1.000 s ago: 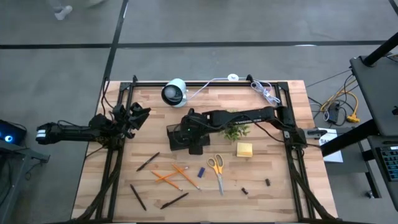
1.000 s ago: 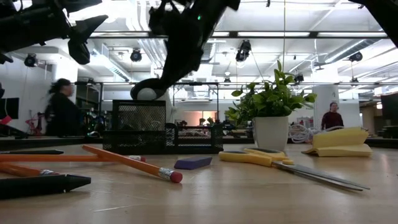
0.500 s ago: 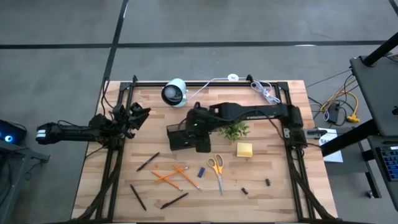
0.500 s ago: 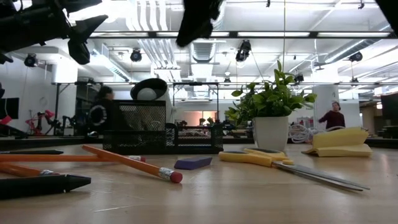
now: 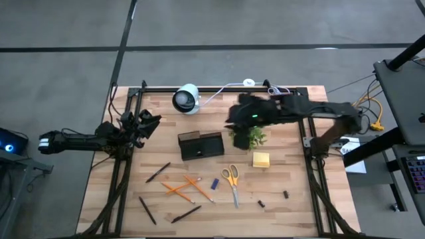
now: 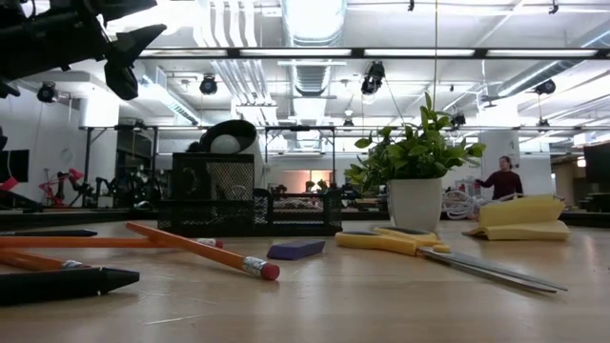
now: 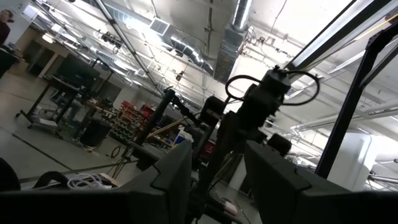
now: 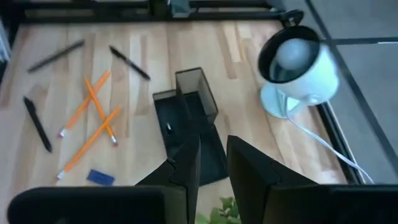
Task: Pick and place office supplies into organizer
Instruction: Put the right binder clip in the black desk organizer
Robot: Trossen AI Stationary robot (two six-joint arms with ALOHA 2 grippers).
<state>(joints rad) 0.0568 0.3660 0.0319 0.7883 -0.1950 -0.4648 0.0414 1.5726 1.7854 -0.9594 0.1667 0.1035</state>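
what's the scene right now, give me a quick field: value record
left gripper: open, parked at the table's left edge, empty
right gripper: empty, raised near the plant
organizer: mid-table, a small pale item in its tray
pencils: three, loose on the table
scissors: loose on the table
sticky-note pad: beside the plant
pens: loose

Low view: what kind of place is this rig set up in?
Probably an open robotics lab or workshop: exposed ceiling ducts, equipment racks behind the wooden table, and a person working far off.
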